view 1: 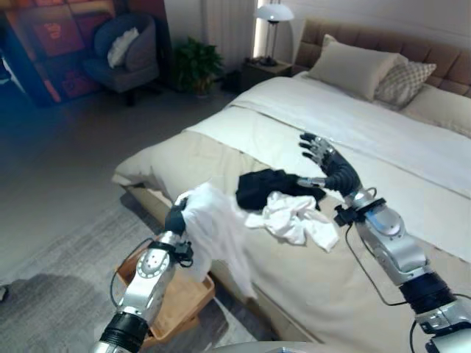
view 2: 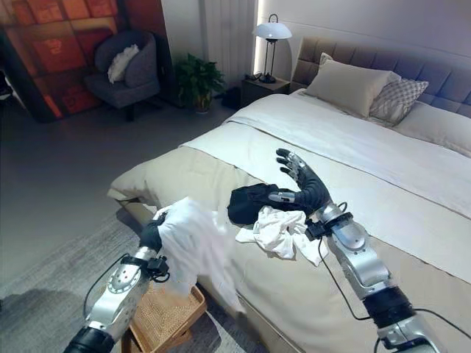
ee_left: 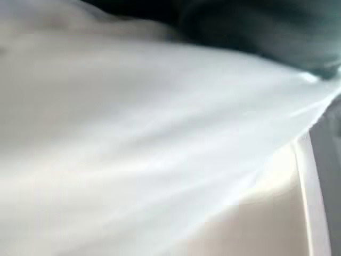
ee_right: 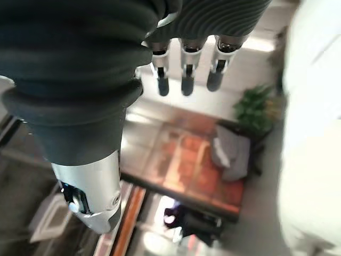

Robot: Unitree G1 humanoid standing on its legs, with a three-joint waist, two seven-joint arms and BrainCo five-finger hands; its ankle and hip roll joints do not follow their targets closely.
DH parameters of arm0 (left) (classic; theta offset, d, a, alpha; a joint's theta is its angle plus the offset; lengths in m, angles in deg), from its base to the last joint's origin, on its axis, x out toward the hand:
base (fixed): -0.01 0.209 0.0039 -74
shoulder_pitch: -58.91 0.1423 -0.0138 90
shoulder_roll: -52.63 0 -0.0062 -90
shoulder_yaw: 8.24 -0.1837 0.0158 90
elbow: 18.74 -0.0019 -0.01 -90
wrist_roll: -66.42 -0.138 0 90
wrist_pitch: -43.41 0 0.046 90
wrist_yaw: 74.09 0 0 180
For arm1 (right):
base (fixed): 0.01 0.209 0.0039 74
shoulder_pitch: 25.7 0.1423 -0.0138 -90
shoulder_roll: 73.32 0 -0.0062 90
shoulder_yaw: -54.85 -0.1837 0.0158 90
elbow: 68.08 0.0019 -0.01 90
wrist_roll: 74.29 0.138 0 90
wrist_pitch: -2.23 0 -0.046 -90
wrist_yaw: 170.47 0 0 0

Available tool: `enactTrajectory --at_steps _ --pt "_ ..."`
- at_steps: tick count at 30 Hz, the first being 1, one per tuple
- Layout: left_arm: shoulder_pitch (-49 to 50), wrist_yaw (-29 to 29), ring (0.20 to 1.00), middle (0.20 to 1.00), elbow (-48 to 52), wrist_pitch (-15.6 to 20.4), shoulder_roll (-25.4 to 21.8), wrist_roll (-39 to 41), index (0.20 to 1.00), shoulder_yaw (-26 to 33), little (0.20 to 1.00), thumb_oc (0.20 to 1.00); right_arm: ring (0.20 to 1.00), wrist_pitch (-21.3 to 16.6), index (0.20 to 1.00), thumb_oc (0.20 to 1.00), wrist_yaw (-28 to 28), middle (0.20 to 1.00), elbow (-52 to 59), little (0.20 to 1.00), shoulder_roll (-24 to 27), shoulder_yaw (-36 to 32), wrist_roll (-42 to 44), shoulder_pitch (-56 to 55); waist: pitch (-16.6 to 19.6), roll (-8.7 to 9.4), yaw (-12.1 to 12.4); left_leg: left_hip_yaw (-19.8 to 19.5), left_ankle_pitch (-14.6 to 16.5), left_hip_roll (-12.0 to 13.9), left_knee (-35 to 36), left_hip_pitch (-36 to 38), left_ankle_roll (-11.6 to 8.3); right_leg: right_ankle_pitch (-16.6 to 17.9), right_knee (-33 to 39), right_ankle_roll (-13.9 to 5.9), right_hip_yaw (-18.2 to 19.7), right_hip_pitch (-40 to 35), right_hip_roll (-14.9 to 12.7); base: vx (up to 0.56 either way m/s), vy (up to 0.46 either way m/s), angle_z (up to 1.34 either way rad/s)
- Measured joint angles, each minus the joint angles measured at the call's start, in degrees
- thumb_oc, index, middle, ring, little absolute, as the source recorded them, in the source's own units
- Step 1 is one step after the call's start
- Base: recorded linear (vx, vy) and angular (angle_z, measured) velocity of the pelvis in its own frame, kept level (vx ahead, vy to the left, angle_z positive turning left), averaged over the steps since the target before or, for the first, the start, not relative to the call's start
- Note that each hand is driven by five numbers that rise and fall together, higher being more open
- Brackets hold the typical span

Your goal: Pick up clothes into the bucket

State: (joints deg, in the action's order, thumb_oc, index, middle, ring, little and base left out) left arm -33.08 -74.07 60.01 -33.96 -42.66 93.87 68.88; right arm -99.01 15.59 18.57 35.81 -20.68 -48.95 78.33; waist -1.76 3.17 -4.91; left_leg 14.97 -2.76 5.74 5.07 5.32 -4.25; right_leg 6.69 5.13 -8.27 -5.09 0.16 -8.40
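Note:
My left hand (view 1: 175, 219) is beside the bed's near corner, shut on a white garment (view 1: 217, 235) that hangs down from it; the cloth covers its fingers. The same white cloth (ee_left: 160, 149) lies right in front of the left wrist camera. A wicker basket (view 1: 184, 294) stands on the floor below that hand. On the bed lie a black garment (view 1: 268, 187) and, touching it, a crumpled white garment (view 1: 294, 217). My right hand (view 1: 327, 165) hovers open just above and behind the black garment, its fingers (ee_right: 184, 80) straight and holding nothing.
The bed (view 1: 412, 147) with a beige cover fills the right side, with pillows (view 1: 353, 66) at its head. A lamp (view 1: 274, 15) on a nightstand, a plant (view 1: 195, 66) and a grey armchair (view 1: 125, 51) stand across the open floor.

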Motion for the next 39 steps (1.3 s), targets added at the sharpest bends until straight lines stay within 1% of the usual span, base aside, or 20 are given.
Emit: enactTrajectory --at_steps 2,4,7,9,11,13,17,19,20,21,23,24,25,26,27,29,33,34,36,39 --pt "0.12 -0.63 0.2 0.2 0.0 0.28 0.08 0.06 0.2 1.66 0.2 0.2 1.0 -0.06 1.0 1.0 -0.28 1.0 -0.5 1.0 -0.52 -0.12 -0.14 -0.22 -0.22 -0.01 0.25 -0.14 -0.01 0.07 -0.01 0.0 0.0 -0.05 0.0 0.06 -0.16 -0.06 0.07 0.01 0.004 0.05" --pt "0.11 -1.32 0.2 0.2 0.02 0.61 0.18 0.05 0.2 3.4 0.2 0.2 1.0 -0.15 1.0 1.0 -0.59 1.0 -2.49 1.0 -1.53 -0.16 -1.8 -0.24 -0.23 -0.03 1.08 -0.33 -0.01 0.09 -0.01 0.04 0.0 -0.17 0.0 0.09 -0.26 -0.22 0.09 0.01 0.009 0.03" --pt "0.1 -1.99 0.2 0.2 0.05 0.86 0.17 -0.36 0.2 5.18 0.2 0.2 1.0 0.01 1.0 1.0 -1.78 1.0 -6.63 1.0 -2.23 -0.17 -4.77 -0.64 -0.28 -0.08 1.2 -0.7 -0.02 0.0 -0.03 0.0 0.0 -0.18 -0.01 0.09 -0.55 -0.39 0.04 0.0 0.015 0.07" --pt "0.08 -3.05 0.2 0.2 0.05 0.97 -0.33 -3.91 0.2 5.65 0.2 0.2 1.0 0.23 1.0 1.0 -3.2 1.0 -10.86 1.0 -3.71 -0.32 -7.82 -0.73 -0.3 -0.11 1.27 -1.15 -0.02 -0.03 -0.03 0.17 0.01 -0.24 0.0 0.08 -0.88 -0.92 -0.01 0.0 0.008 0.12" --pt "0.08 -4.83 0.2 0.2 0.05 1.18 -1.59 -9.5 0.2 5.69 0.2 0.2 1.0 0.4 1.0 1.0 -4.88 1.0 -13.82 1.0 -4.98 -0.45 -10.82 -0.84 -0.42 -0.3 1.23 -1.18 -0.02 0.02 -0.02 0.12 0.01 -0.37 0.0 -0.06 -0.91 -0.87 -0.02 0.0 0.0 0.0" --pt "-0.04 -6.46 0.2 0.2 -0.2 1.34 -2.01 -13.69 0.2 5.7 0.2 0.2 1.0 0.31 1.0 1.0 -5.73 1.0 -13.77 1.0 -5.2 -0.47 -13.07 -1.95 -0.51 -0.45 1.06 -1.16 -0.02 0.0 -0.02 0.14 0.01 -0.45 -0.01 -0.14 -0.9 -0.88 -0.02 0.0 0.0 0.0" --pt "-0.98 -9.98 0.2 0.2 -3.85 1.76 -2.46 -22.15 0.2 5.69 0.2 0.2 1.0 0.14 1.0 1.0 -6.3 1.0 -13.72 1.0 -5.47 -0.5 -14.0 -5.0 -0.66 -0.68 1.14 -1.15 -0.03 -0.01 -0.04 0.08 0.0 -0.52 -0.02 -0.06 -0.89 -0.8 0.01 -0.03 0.013 0.0" --pt "-0.95 -11.11 0.2 0.2 -4.17 1.74 -2.44 -22.92 0.2 5.66 0.2 0.2 1.0 -0.04 1.0 1.0 -6.35 1.0 -13.43 1.0 -5.42 -0.66 -13.99 -5.85 -1.07 -0.99 1.07 -1.12 -0.01 -0.34 -0.08 -0.16 0.02 -0.55 -0.17 -0.05 -0.89 -0.37 -0.12 -0.19 0.067 -0.01" --pt "-1.32 -12.24 0.2 0.2 -4.18 1.81 -2.38 -23.91 0.2 5.65 0.2 0.2 1.0 -0.56 1.0 1.0 -6.49 1.0 -13.18 1.0 -5.46 -0.86 -13.96 -6.59 -2.29 -1.61 1.12 -1.11 -0.18 -0.53 -0.93 -1.38 -0.18 -0.56 -1.29 0.02 -0.94 0.76 -0.21 -0.25 0.068 0.02" --pt "-2.07 -13.07 0.2 0.2 -4.13 1.85 -2.33 -24.46 0.2 5.53 0.2 0.2 1.0 -0.92 1.0 1.0 -6.72 1.0 -12.9 1.0 -5.42 -1.04 -13.96 -6.95 -2.85 -1.18 0.96 -1.61 0.05 -0.28 -2.34 -2.57 0.11 -1.26 -3.04 0.02 -1.11 2.02 -0.99 -0.22 0.044 0.22" --pt "-4.12 -14.71 0.2 0.2 -4.17 1.95 -2.32 -24.62 0.2 5.55 0.2 0.2 1.0 -1.01 1.0 1.0 -6.84 1.0 -12.79 1.0 -4.99 -1.29 -13.96 -7.05 -5.46 -1.7 0.58 -2.75 0.05 -0.96 -4.32 -5.86 0.18 -2.22 -6.06 -0.12 -1.68 5.12 -1.4 -0.26 0.047 0.28" --pt "-6.25 -16.63 0.2 0.2 -3.93 2.14 -2.41 -25.29 0.2 5.61 0.2 0.2 1.0 -1.58 1.0 1.0 -7.47 1.0 -12.68 1.0 -4.94 -1.74 -13.94 -6.68 -7.83 -1.66 0.64 -3.72 0.72 -1.19 -8.15 -9.92 0.6 -3.33 -10.15 0.12 -1.72 8.95 -2.47 -0.24 0.024 0.24" --pt "-7.58 -17.39 0.2 0.2 -3.9 2.19 -2.41 -25.94 0.2 5.66 0.2 0.2 1.0 -1.72 1.0 1.0 -7.53 1.0 -12.77 1.0 -4.77 -1.97 -13.95 -6.46 -9.3 -1.81 0.6 -4.3 1.15 -1.39 -9.51 -11.5 0.84 -3.94 -11.74 0.3 -1.94 10.35 -2.83 -0.25 0.025 0.26" --pt "-8.73 -19.14 0.2 0.2 -3.82 2.33 -2.48 -27.18 0.2 5.8 0.2 0.2 1.0 -2.08 1.0 1.0 -8.1 1.0 -13.16 1.0 -5.46 -2.11 -13.93 -6.18 -11.22 -1.79 1.17 -4.48 1.2 -1.55 -11.77 -14.17 0.82 -4.23 -15.0 0.24 -1.67 13.42 -3.33 -0.24 0.025 0.22" --pt "-9.53 -20.16 0.2 0.2 -3.62 2.35 -2.52 -27.93 0.2 5.93 0.2 0.2 1.0 -2.32 1.0 1.0 -8.7 1.0 -13.14 1.0 -6.21 -2.55 -13.93 -6.09 -12.4 -1.43 0.94 -5.15 1.87 -1.75 -14.1 -16.0 1.13 -5.14 -17.04 0.37 -1.88 14.82 -4.01 -0.15 0.025 0.25" --pt "-12.13 -23.74 0.2 0.2 -3.66 2.39 -2.78 -30.9 0.2 7.71 0.2 0.2 1.0 -2.51 1.0 1.0 -10.43 1.0 -13.23 1.0 -7.07 -2.62 -13.37 -4.83 -15.3 -0.86 1.02 -5.94 4.48 -1.88 -19.87 -22.46 1.26 -7.96 -23.23 0.89 -1.66 21.24 -5.09 -0.14 0.018 0.23" --pt "-12.97 -27.48 0.2 0.2 -3.85 2.21 -4.35 -31.33 0.2 9.86 0.2 0.2 1.0 -2.87 1.0 1.0 -11.98 1.0 -13.14 1.0 -7.21 -2.87 -13.15 -4.1 -17.64 -0.1 0.84 -6.73 5.71 -1.68 -24.77 -28.77 1.59 -8.91 -27.58 1.19 -1.3 27.06 -5.99 -0.15 0.028 0.09" --pt "-13.55 -28.94 0.2 0.2 -3.95 2.21 -4.81 -31.66 0.2 10.03 0.2 0.2 1.0 -3.81 1.0 1.0 -12.39 1.0 -13.03 1.0 -7.13 -3.19 -12.79 -4.05 -17.98 -0.08 0.9 -7.06 6.53 -1.43 -27.03 -31.68 1.76 -9.38 -29.14 1.19 -0.95 29.56 -5.96 -0.07 0.007 0.01" --pt "-16.23 -30.84 0.2 0.2 -4.35 2.17 -5.11 -32.47 0.2 10.7 0.2 0.2 1.0 -4.4 1.0 1.0 -12.95 1.0 -12.87 1.0 -7.16 -4.35 -12.58 -3.5 -18.78 0.18 1.07 -7.38 6.84 -1.22 -29.94 -36.96 1.71 -9.54 -31.57 1.36 -0.61 34.45 -6.06 -0.08 0.008 0.05" --pt "-18.42 -32.55 0.2 0.2 -5.53 1.46 -5.14 -32.96 0.2 11.46 0.2 0.2 1.0 -4.4 1.0 1.0 -13.11 1.0 -12.78 1.0 -7.28 -4.47 -12.19 -2.61 -20.02 0.59 0.89 -7.59 6.61 -1.12 -31.05 -39.92 2.0 -9.43 -32.85 1.56 -0.34 37.38 -6.12 -0.06 -0.002 0.05"
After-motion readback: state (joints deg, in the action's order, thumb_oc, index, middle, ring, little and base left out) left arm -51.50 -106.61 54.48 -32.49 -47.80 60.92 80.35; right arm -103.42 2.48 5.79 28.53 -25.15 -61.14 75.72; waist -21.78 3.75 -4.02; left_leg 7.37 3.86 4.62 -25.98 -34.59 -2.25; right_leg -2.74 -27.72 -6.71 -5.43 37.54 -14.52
